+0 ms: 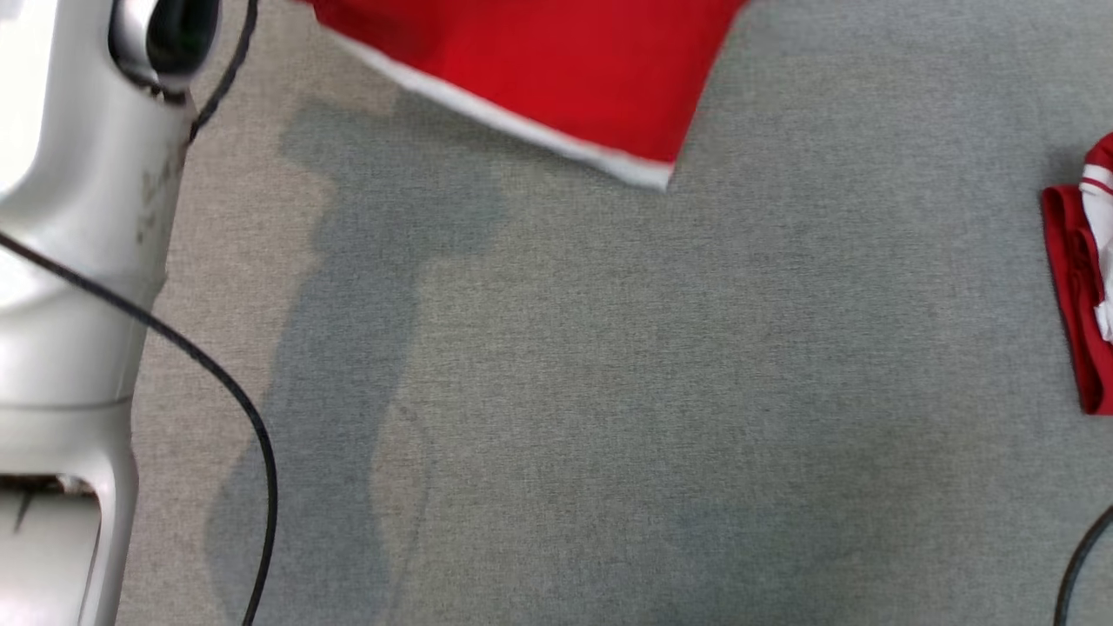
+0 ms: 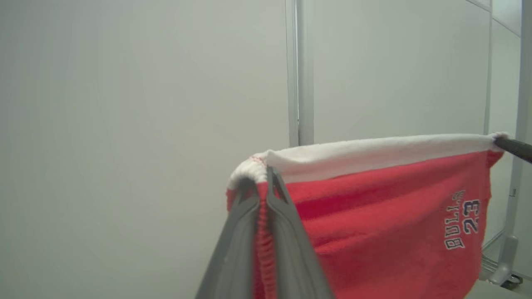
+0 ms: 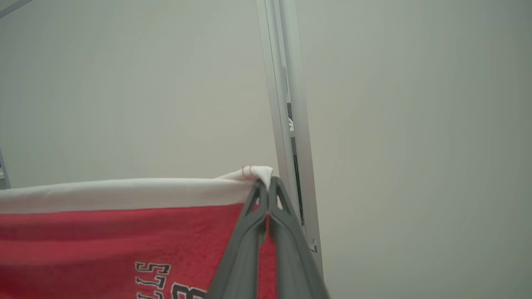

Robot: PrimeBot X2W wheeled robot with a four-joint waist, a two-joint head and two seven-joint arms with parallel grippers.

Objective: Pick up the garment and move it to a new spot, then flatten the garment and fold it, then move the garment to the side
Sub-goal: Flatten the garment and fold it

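Fingers (image 2: 239, 249) of the left gripper (image 2: 261, 176) are pinched shut on one gathered corner of the white waistband (image 2: 374, 155) of the red shorts (image 2: 374, 220). The right gripper (image 3: 266, 182) clamps the opposite corner, so the waistband stretches between them and the shorts hang in the air, with "BULLS 23" printed near the right gripper's side. From the head camera, the shorts' white-trimmed hem (image 1: 522, 122) hangs over the grey tabletop (image 1: 652, 391), with the pale left forearm (image 1: 78, 243) and a black cable (image 1: 217, 382) alongside. A second red-and-white garment (image 1: 1078, 287) lies folded at the view's right edge. Beyond stands a pale wall (image 2: 124, 104).
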